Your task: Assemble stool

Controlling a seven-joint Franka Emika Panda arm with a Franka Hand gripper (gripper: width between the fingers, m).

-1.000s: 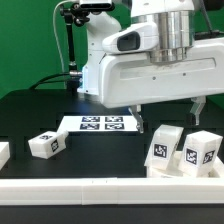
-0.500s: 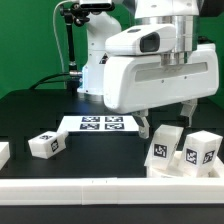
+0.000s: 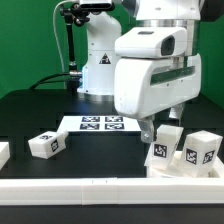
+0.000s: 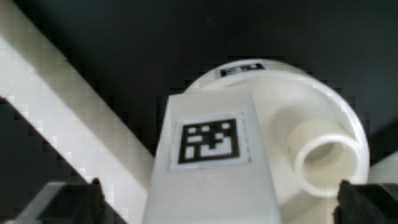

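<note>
White plastic parts of the stool are spread over the black table in the exterior view. Two tagged legs are stood side by side toward the exterior view's right. The nearer leg is found directly beneath the jaws, and a second leg is set just beside it, further to the right. The jaws are spread apart, one to each side of the nearer leg's top; whether the leg is touched by them cannot be told. In the wrist view the nearer leg is seen close up between the two dark jaw tips, with its square tag turned to the camera and a round hollow shown in the white part beside it. A third leg is laid well apart toward the exterior view's left, near the marker board. A long white rail is laid along the table's front edge.
</note>
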